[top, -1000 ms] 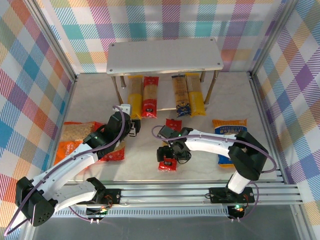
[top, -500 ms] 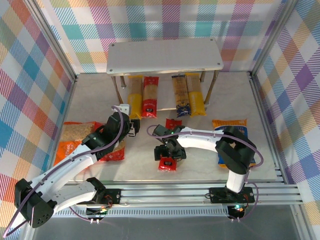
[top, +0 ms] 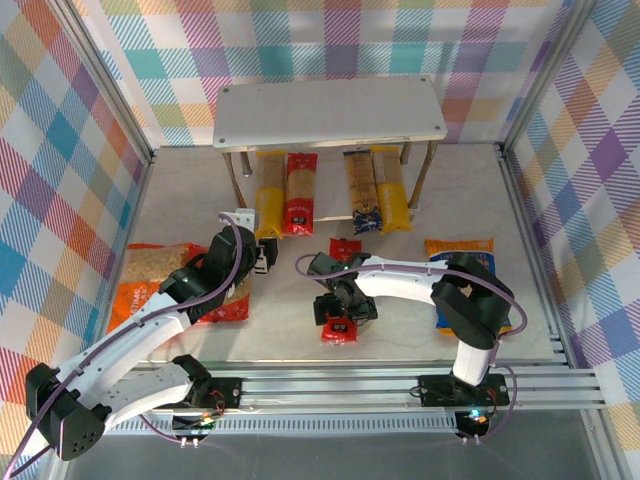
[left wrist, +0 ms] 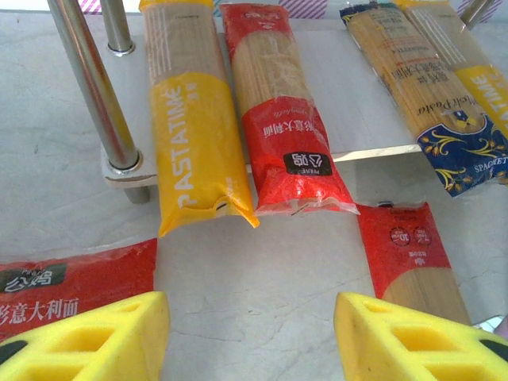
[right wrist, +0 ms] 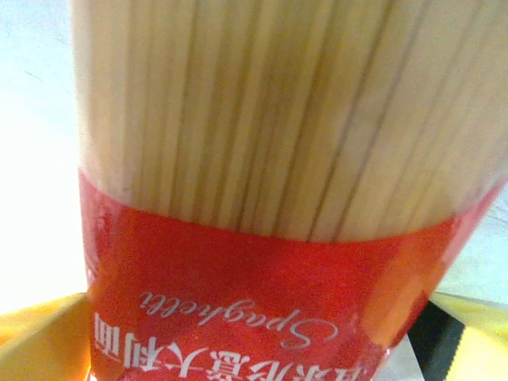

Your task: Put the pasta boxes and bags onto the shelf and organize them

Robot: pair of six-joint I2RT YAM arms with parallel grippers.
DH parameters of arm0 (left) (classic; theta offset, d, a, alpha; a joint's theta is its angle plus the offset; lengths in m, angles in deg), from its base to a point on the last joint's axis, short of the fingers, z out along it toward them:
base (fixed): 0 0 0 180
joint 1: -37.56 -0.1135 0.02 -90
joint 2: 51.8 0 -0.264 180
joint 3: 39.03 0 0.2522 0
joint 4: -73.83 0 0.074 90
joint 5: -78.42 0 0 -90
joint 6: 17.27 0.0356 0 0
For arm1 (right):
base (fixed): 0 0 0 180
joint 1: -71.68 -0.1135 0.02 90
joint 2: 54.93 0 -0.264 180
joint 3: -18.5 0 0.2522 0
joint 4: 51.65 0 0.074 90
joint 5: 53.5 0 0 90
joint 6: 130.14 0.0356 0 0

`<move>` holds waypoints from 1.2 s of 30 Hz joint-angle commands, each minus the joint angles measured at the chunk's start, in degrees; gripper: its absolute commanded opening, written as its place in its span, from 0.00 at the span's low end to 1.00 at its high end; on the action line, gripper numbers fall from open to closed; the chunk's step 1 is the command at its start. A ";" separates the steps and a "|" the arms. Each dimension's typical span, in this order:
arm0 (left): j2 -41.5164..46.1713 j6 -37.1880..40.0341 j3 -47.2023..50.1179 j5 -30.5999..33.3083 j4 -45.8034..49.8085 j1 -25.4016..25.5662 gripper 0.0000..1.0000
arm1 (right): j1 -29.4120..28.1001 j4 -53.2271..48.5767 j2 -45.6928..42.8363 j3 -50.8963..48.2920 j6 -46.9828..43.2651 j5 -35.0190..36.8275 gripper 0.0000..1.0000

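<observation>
Since a moment ago, the right arm has pulled its elbow in closer, and the loose red spaghetti pack has slid a tiny bit to the right on the table. That pack lies flat in front of the shelf, with its far end pointing at the lower board. The right gripper is over its near part. Its jaws are as wide as they go. In the right wrist view the pack sits between the yellow fingers, one on each side. I think it is about to pinch and lift. To do that well, it should squeeze the pack across the middle so neither end droops. Then it should keep the pack flat and slide it in long-ways. There is a gap on the lower board between the other red pack and the dark blue pack. It must not bump them. The left gripper is near by, part way open, with nothing in it. The orange bag, red bag and blue bag lie on the table.
</observation>
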 commanded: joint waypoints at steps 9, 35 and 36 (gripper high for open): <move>2.55 -0.02 1.01 1.41 1.68 -0.02 0.57 | 0.43 -4.77 -1.60 -0.66 -3.48 0.54 0.98; 1.87 -0.57 1.32 0.96 1.26 -0.03 0.52 | 0.41 -0.27 -2.55 -2.65 -5.85 -0.15 0.68; 1.65 -0.68 1.28 0.84 1.11 -0.07 0.52 | 0.43 -0.19 -3.04 -2.89 -5.76 -0.32 0.67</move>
